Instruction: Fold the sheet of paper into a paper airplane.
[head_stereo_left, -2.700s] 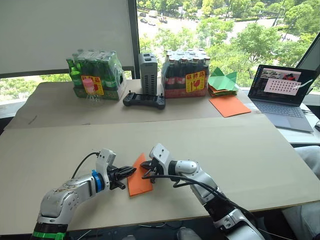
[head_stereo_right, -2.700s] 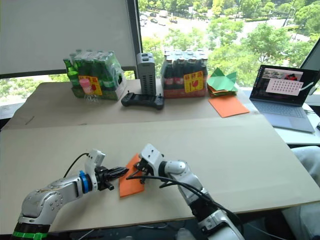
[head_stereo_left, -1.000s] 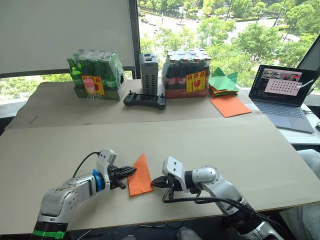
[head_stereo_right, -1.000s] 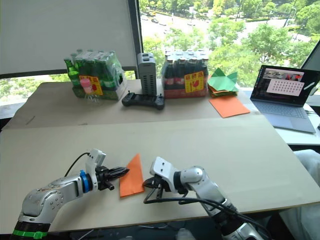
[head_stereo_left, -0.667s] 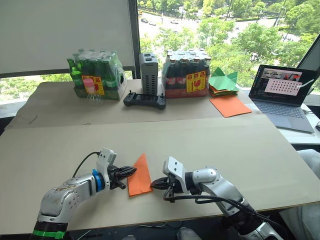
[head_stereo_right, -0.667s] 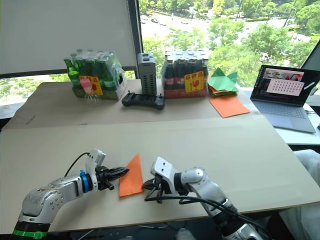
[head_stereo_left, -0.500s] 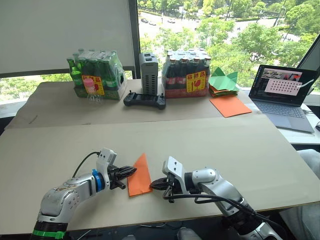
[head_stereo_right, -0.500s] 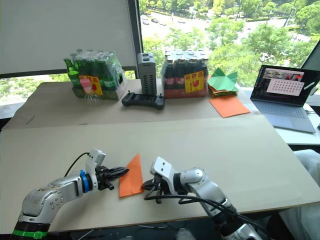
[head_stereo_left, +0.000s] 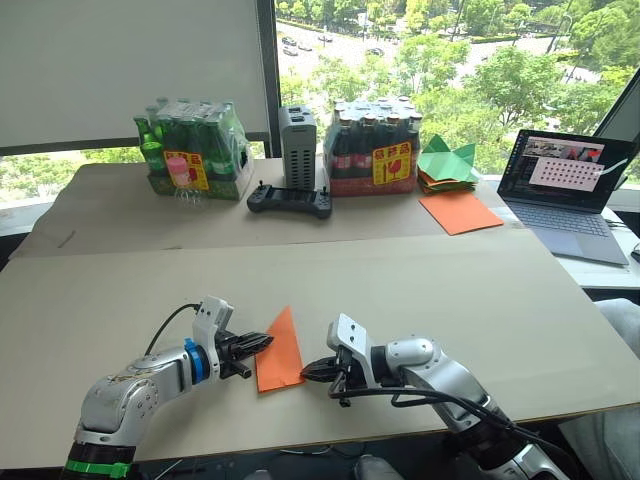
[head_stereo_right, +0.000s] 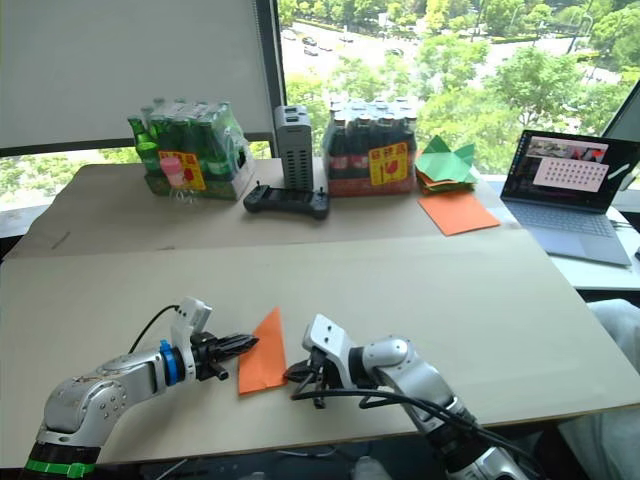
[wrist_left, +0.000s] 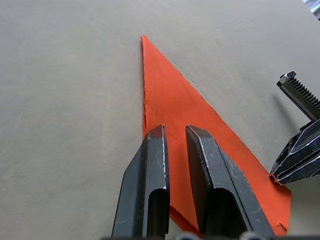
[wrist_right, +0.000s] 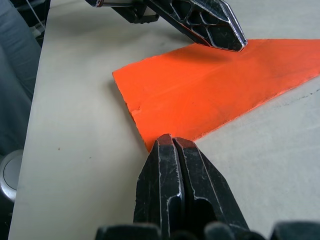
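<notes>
The sheet of paper (head_stereo_left: 280, 345) lies flat on the table, folded into a narrow orange wedge whose point faces away from me. My left gripper (head_stereo_left: 263, 343) rests over its left edge; in the left wrist view its fingers (wrist_left: 156, 145) stand a narrow gap apart above the paper (wrist_left: 185, 115). My right gripper (head_stereo_left: 307, 369) is shut, its tips (wrist_right: 169, 141) touching the paper's near right corner (wrist_right: 150, 142). I cannot tell whether the corner is pinched between them. The right wrist view also shows the left gripper (wrist_right: 235, 45) on the paper's far side.
At the back of the table stand a pack of green bottles (head_stereo_left: 192, 150), a grey box (head_stereo_left: 296, 147), a black controller (head_stereo_left: 288, 201) and a pack of dark bottles (head_stereo_left: 372, 146). Green paper pieces (head_stereo_left: 445, 162), a smooth orange sheet (head_stereo_left: 460, 211) and a laptop (head_stereo_left: 565, 180) lie back right.
My right gripper has left the top of the paper and moved across to its near right corner. The paper now lies flat with its point showing. The left gripper has stayed put.
</notes>
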